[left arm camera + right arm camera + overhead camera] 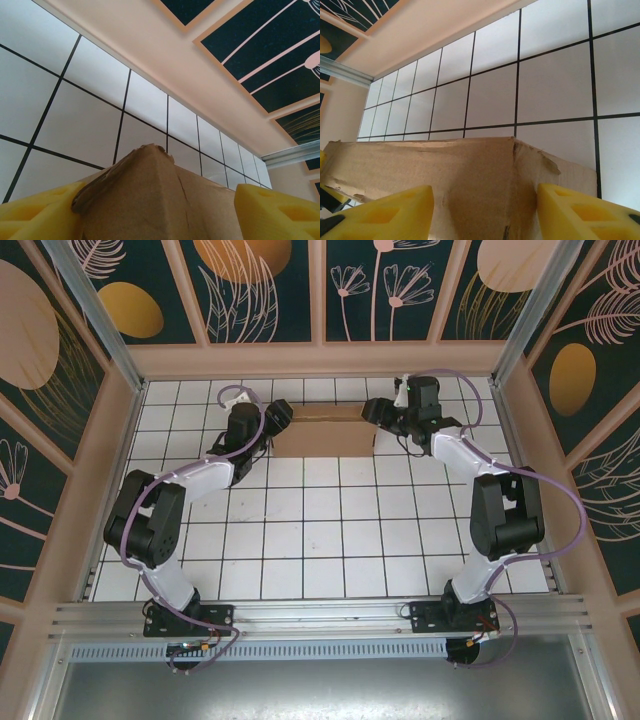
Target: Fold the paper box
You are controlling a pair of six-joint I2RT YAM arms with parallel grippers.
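Key relation: paper box [323,434] sits lengthwise between the two tools, its long axis running straight from left gripper [276,421] to right gripper [377,412]. Each tool is at one short end and neither is nearer than the other.

Left wrist view: box end is dead ahead of the tool, and a crumpled top corner rises between the yellow pads [36,214]. The jaws are wide, and the cardboard runs right up to both pads at the bottom of the frame. I can't tell whether that's a light pinch or just a straddle.

Right wrist view: a vertical corner crease of the box is centred ahead of the tool, with bare cardboard on either side of it before the fingers [387,216]. The jaws stand well apart and I see nothing clamped, so I call it open, holding nothing.

My read is that the box is already standing as a shallow shape with ragged top edges, so any next move is inward along that axis from both ends.

Surface: flat white tiled table [320,540], probably slick, so I expect the box to slide if it's pushed from one side only.

Room: back wall [320,360] is near, just beyond the box as seen from both tools. There's open tile behind the tools, toward the bases.
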